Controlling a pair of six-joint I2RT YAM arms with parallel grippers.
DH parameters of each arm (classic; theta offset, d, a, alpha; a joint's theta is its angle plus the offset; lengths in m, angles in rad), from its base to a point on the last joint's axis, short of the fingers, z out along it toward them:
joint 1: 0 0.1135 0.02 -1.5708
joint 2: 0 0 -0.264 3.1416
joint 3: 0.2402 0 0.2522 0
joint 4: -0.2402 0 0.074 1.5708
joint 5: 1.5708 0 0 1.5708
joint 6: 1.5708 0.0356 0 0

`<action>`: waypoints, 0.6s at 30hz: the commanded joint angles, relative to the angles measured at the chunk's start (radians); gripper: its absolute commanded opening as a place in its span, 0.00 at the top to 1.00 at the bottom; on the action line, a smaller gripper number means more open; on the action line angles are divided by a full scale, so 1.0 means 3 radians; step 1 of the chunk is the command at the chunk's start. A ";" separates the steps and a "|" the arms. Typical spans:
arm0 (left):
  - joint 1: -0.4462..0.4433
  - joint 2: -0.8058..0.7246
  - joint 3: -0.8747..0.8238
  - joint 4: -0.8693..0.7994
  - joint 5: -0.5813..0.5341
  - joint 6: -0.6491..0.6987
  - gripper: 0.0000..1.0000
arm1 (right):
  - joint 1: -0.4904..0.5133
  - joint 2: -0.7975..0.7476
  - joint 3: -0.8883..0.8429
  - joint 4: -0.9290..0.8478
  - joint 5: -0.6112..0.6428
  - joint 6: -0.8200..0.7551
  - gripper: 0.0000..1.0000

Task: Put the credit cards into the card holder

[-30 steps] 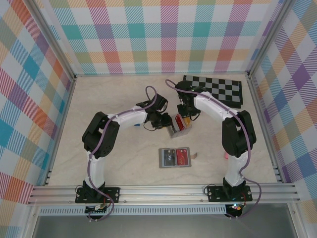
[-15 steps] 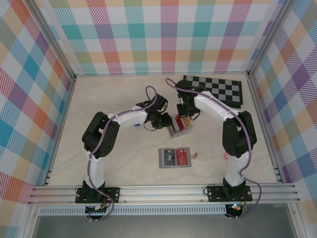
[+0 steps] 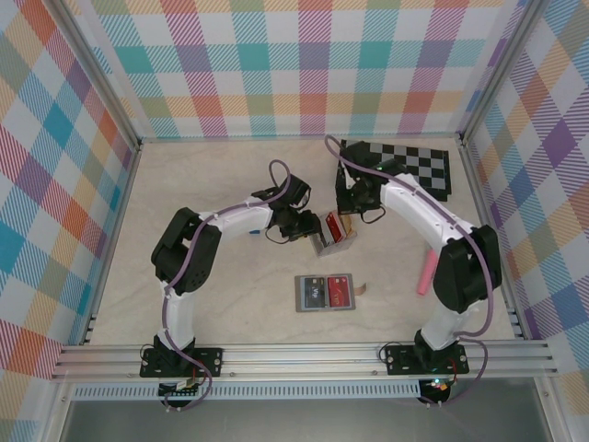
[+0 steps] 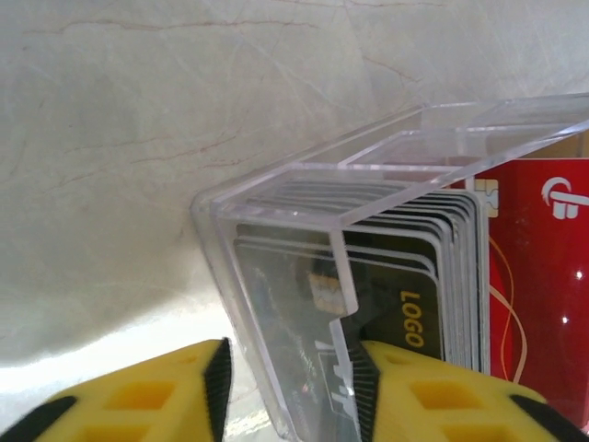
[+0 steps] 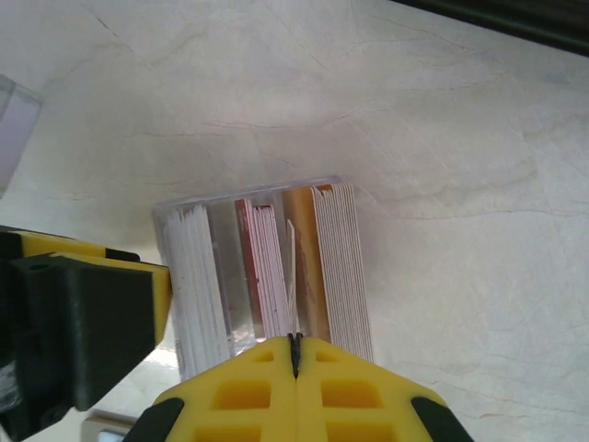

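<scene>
The card holder (image 3: 302, 293) lies flat and open on the table's near middle, with a black card (image 3: 316, 294) and a red card (image 3: 340, 291) in it. Behind it stands a clear rack (image 3: 339, 232) packed with credit cards (image 5: 340, 267). My right gripper (image 5: 294, 339) hangs over the rack, shut on the top edge of a thin cream card (image 5: 292, 267) that stands tilted between the red and cream stacks. My left gripper (image 4: 290, 354) straddles the rack's end wall (image 4: 276, 368), open, its left pad clear of the plastic. A black card marked LOGO (image 4: 409, 313) shows through that wall.
A black-and-white checkerboard mat (image 3: 405, 166) lies at the back right. A pink stick-like object (image 3: 425, 274) rests on the table to the right, and a small tan scrap (image 3: 363, 289) lies beside the card holder. Checked walls enclose the table.
My right gripper has shut on a card and its arm has swung outward to the right, uncovering the pink object. My left jaws have widened around the rack's wall.
</scene>
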State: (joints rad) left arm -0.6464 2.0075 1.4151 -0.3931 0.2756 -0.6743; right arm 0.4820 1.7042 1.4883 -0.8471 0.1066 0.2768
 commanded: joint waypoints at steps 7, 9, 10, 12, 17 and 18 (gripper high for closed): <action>0.0056 -0.0929 -0.0385 0.0269 0.0179 -0.0181 0.36 | -0.0131 -0.0921 -0.0667 0.0571 -0.0627 0.0773 1.00; 0.0063 -0.1170 -0.0612 0.0663 0.0415 -0.0341 0.33 | -0.0148 -0.1150 -0.0890 0.0755 -0.0754 0.1002 1.00; 0.0063 -0.1252 -0.0704 0.0823 0.0529 -0.0422 0.32 | -0.0158 -0.1240 -0.0980 0.0848 -0.0847 0.1080 1.00; 0.0063 -0.1409 -0.0913 0.1201 0.0770 -0.0623 0.30 | -0.0170 -0.1433 -0.1190 0.1060 -0.1062 0.1263 1.00; 0.0063 -0.1497 -0.1212 0.1962 0.1223 -0.1042 0.29 | -0.0181 -0.1716 -0.1553 0.1444 -0.1447 0.1655 1.00; 0.0064 -0.1492 -0.1244 0.2086 0.1296 -0.1094 0.30 | -0.0180 -0.1753 -0.1600 0.1507 -0.1499 0.1710 1.00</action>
State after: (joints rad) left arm -0.6369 1.5608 1.0760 0.0498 0.5446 -0.9066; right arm 0.4316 1.2087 1.0412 -0.5114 -0.2344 0.6827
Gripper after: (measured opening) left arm 0.705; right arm 0.045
